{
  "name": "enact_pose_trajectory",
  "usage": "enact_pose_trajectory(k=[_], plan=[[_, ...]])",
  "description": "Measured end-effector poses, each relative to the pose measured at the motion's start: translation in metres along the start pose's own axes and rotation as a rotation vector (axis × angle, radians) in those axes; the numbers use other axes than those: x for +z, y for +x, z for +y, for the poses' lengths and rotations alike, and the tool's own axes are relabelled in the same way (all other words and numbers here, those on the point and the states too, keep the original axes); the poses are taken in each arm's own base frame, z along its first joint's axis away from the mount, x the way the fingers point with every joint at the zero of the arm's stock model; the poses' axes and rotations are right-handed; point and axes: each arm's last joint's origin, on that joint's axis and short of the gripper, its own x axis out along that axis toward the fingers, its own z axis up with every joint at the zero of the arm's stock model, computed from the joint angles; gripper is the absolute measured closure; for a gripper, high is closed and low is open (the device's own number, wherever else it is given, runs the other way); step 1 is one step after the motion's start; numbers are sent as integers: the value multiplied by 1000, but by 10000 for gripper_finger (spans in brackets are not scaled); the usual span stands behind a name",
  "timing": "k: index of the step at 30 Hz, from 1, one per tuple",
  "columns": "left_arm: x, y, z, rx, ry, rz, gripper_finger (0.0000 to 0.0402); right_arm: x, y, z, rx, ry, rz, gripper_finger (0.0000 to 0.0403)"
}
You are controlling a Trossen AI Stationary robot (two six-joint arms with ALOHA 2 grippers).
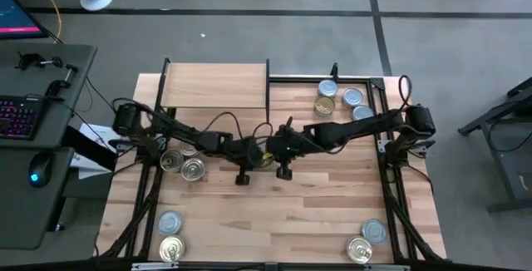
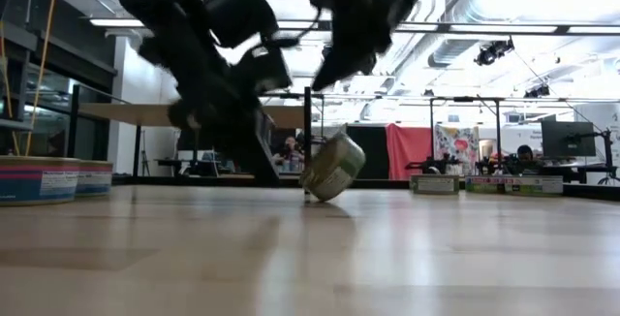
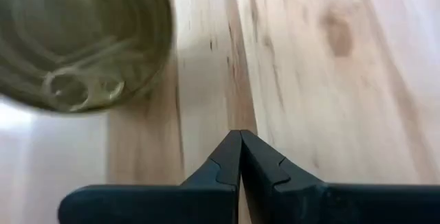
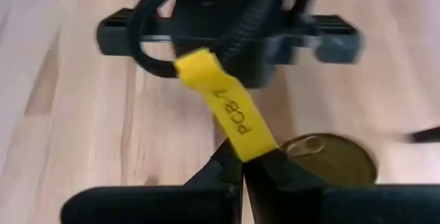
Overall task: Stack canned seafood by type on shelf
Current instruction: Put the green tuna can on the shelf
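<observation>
Both arms meet over mid-table. The left gripper point(image 3: 240, 157) is clenched with nothing between its fingertips, and the right gripper point(image 4: 242, 163) is likewise clenched empty. A gold-topped tin point(image 2: 332, 168) sits tilted on the tabletop point(image 1: 316, 204) between them, apparently touching neither. Other tins point(image 1: 341, 103) cluster at the far right and near the corners. The shelf point(image 1: 216, 86) stands at the far left.

Plank-pattern wooden table point(image 1: 274, 213) has tins point(image 1: 170, 236) scattered in clusters: two by each near corner, four at the far right, a few mid-left. One gold-topped tin point(image 2: 332, 166) sits tilted mid-table.
</observation>
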Motion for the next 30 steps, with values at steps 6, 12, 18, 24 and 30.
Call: enact_pose_trajectory(k=[6,12,18,24,30], plan=[[-13,-44,14,32,-50,-43,401,9,-25,-20,-223,185,128,402],[-36,-72,29,93,-161,-227,401,-28,-31,-52,-235,323,267,377],[-19,-65,43,159,-88,-403,401,-87,-18,-73,-79,433,263,369],[9,-20,62,182,1,-301,401,-108,2,-88,-79,438,185,399],[19,21,70,162,2,-192,401,-117,17,-95,-92,393,228,401]])
